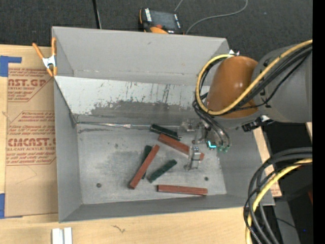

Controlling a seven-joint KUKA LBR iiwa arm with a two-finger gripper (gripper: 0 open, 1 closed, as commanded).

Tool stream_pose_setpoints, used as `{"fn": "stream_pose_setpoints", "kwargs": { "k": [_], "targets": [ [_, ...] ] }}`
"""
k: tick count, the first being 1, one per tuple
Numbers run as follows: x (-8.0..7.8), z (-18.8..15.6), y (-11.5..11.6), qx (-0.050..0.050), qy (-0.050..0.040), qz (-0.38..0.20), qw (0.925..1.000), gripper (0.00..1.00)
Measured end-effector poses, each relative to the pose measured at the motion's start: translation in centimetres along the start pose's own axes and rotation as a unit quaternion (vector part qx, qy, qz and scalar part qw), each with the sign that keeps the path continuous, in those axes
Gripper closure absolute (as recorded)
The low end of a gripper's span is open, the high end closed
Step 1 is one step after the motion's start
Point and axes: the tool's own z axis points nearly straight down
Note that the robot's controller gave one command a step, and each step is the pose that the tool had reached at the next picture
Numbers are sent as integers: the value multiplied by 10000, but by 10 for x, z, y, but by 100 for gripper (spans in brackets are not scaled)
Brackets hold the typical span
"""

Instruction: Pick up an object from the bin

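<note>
1. We see a grey metal bin with sloped sheet walls. Its floor is scuffed and dull, and the back wall is streaked with scratches.
2. The loose things in it are all flat, narrow, straight-edged bars with a matte look. We count six: three red-brown and three dark green.
3. The gripper is low in the right part of the bin, under the arm's glossy orange-brown wrist cover, which is looped with yellow and black cables.
4. The nearest red-brown bar lies at a slant just to the gripper's left, and its right end reaches the gripper. We cannot tell whether the gripper is clenched on it or released.
5. The long red-brown bar lies diagonally at mid-floor, and the front red-brown bar lies flat near the front wall.
6. One dark green bar lies between the long bar and the gripper. A short dark green bar touches the long bar's upper end. A back dark green bar lies by the back wall, just above the nearest red-brown bar.
</note>
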Motion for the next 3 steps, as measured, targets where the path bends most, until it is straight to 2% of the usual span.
{"fn": "stream_pose_setpoints", "kwargs": {
  "k": [1, 2, 3],
  "targets": [
    [12, 57, 23, 5, -54, -915, 9958, 0],
    [13, 58, 23, 4, -37, -914, 9958, 100],
    [1, -110, 37, 12, -88, -1593, 9872, 100]
  ]
}}
